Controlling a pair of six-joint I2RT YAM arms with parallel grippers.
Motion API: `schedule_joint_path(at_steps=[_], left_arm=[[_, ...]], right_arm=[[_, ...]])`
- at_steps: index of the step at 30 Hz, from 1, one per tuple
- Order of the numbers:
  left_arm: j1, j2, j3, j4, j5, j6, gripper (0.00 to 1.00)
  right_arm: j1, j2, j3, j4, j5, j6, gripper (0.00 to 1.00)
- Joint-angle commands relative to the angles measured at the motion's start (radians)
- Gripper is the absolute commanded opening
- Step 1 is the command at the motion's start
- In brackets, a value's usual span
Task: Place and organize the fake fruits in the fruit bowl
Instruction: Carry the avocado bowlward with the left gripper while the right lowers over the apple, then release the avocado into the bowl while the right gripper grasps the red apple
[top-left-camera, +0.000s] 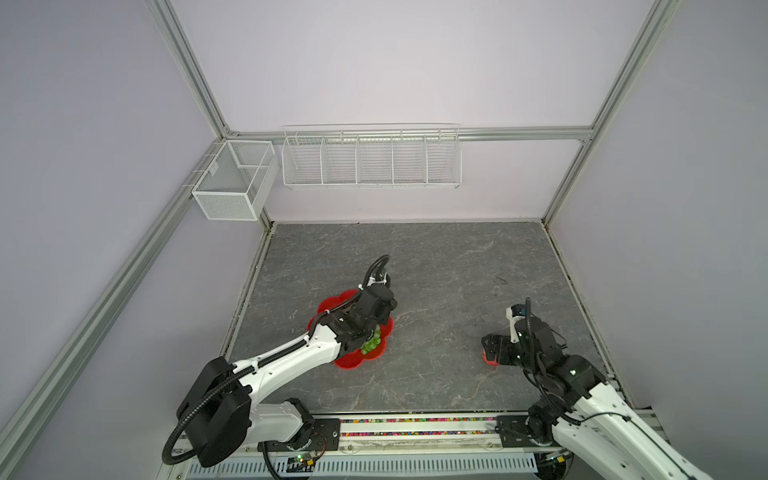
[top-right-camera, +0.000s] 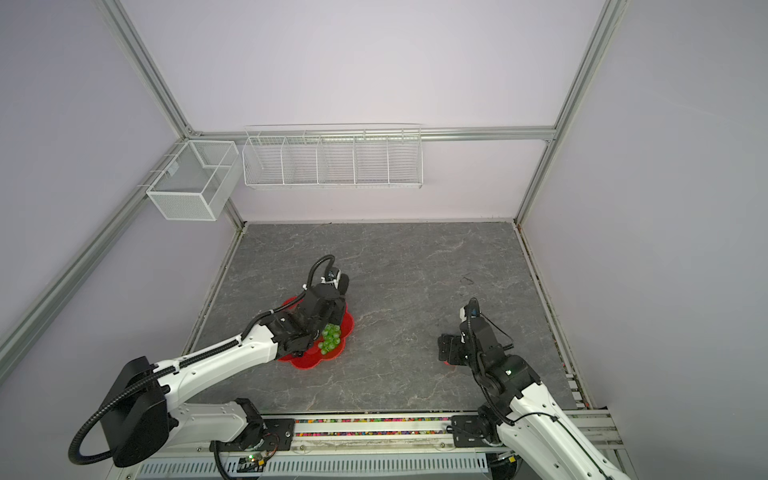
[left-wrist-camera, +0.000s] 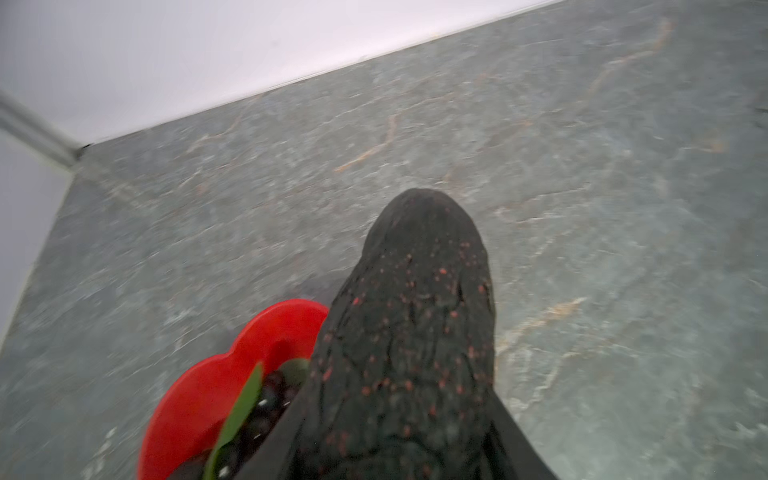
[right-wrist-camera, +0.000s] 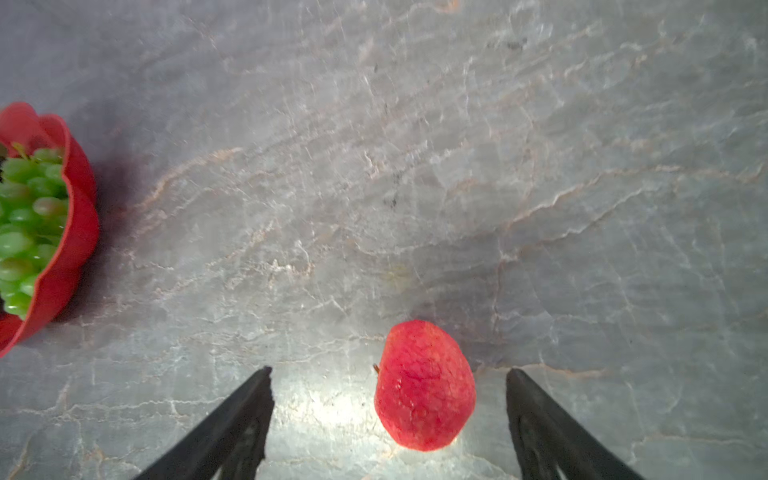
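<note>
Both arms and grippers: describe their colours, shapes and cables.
The left arm and right arm match: white rounded link shells, black joint housings, and black corrugated cable conduit looping outside, fastened with white ties. A small green light shows on the right arm. The left gripper and right gripper are black; the right one's fingers taper to narrow tips.
</note>
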Motion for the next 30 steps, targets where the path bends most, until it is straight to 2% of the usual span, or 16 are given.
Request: schedule_joint_path(at_steps=[1,5,7,10,12,14,16,19,21,22,24,27,30], left_arm=[[0.05,-0.008,0.032,-0.197,-0.084,-0.119,0.42],[0.093,0.029,0.056,-0.299,-0.093,-0.142,0.42],[0.118,0.04,0.048,-0.275,-0.041,-0.139,0.42],[0.127,0.059,0.039,-0.226,-0.014,-0.14,0.42],[0.139,0.084,0.054,-0.248,0.003,-0.166,0.42],[0.142,0.102,0.062,-0.257,0.021,-0.187,0.42],[0.143,0.117,0.055,-0.225,0.04,-0.188,0.43],[0.149,0.174,0.066,-0.183,0.071,-0.175,0.43],[0.149,0.219,0.096,-0.194,0.078,-0.18,0.44],[0.149,0.238,0.114,-0.206,0.079,-0.181,0.47],[0.149,0.259,0.149,-0.245,0.072,-0.191,0.55],[0.149,0.246,0.158,-0.258,0.066,-0.188,0.75],[0.149,0.2,0.141,-0.252,0.063,-0.187,0.84]], right_arm=[[0.037,0.044,0.025,-0.057,0.025,0.082,0.9],[0.097,0.142,0.037,-0.037,0.044,0.109,0.96],[0.121,0.199,0.052,-0.045,0.082,0.123,1.0],[0.151,0.26,0.072,-0.076,0.147,0.139,1.0],[0.152,0.297,0.069,-0.07,0.144,0.14,1.0],[0.152,0.33,0.067,-0.058,0.123,0.147,0.96],[0.153,0.349,0.059,-0.036,0.105,0.152,0.86],[0.155,0.357,0.052,-0.029,0.106,0.148,0.82],[0.155,0.366,0.05,-0.031,0.107,0.143,0.76],[0.155,0.368,0.05,-0.029,0.103,0.14,0.72],[0.154,0.362,0.05,-0.015,0.096,0.13,0.56],[0.155,0.354,0.063,-0.003,0.088,0.113,0.5],[0.154,0.337,0.084,0.022,0.066,0.081,0.48]])
